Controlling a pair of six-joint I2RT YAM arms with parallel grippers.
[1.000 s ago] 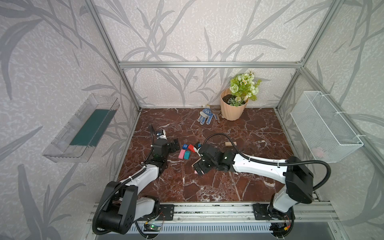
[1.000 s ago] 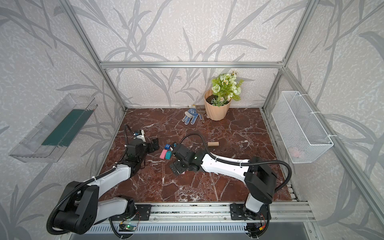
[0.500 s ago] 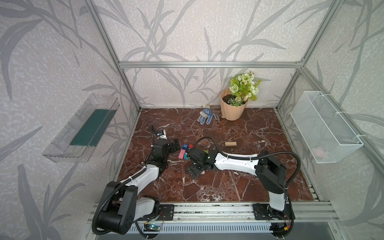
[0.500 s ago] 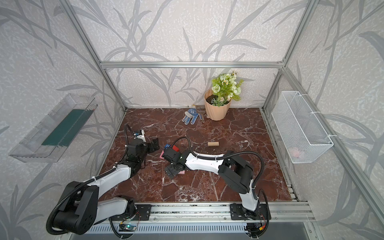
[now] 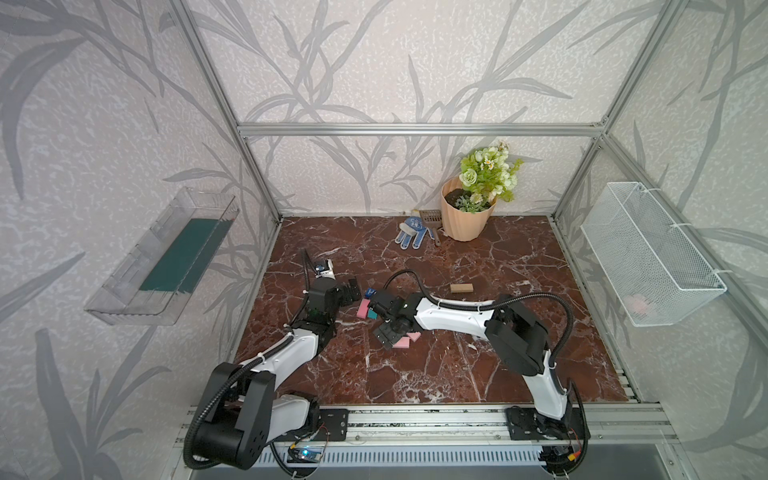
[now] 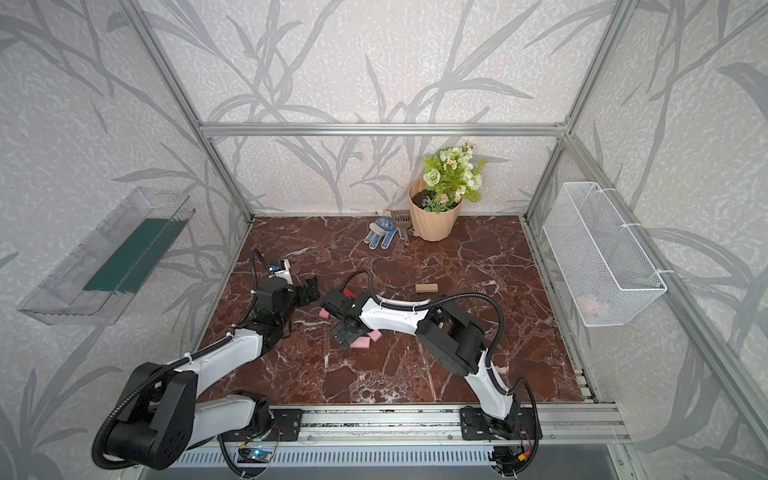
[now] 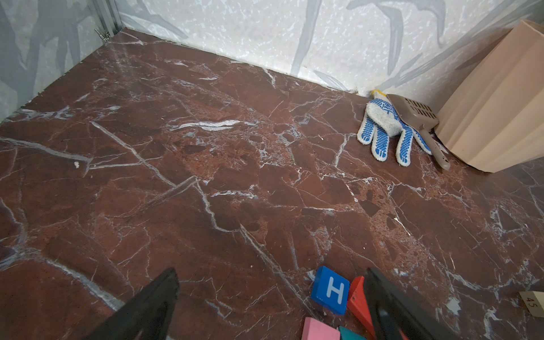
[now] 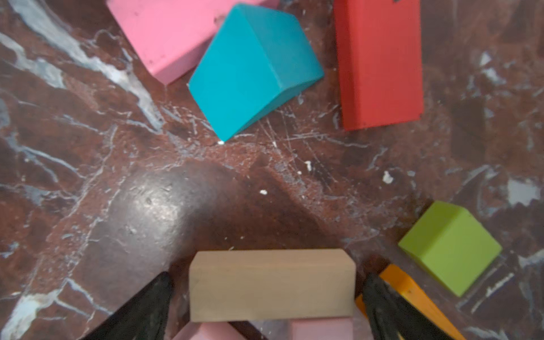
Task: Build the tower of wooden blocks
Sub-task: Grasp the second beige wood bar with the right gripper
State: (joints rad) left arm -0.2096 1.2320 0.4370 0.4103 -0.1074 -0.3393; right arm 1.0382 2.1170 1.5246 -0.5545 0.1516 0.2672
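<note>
Enclosure of leaf-patterned walls (image 5: 374, 62) floored by a red marble table (image 5: 478, 374); the wood blocks (image 5: 363, 308) lie clustered left of centre between the two arms, with a spare tan block (image 5: 461, 287) apart just right of centre. Right gripper (image 8: 268, 276): jaws spread wide, fingers straddling without contact a tan block (image 8: 270, 285) lying across pink blocks (image 8: 321, 329), with the teal block (image 8: 253, 67), red block (image 8: 379, 61), lime green block (image 8: 450, 247) and orange block (image 8: 412, 294) close by. Left gripper (image 7: 272, 273): jaws apart and empty, just beside the blue H cube (image 7: 331, 290).
</note>
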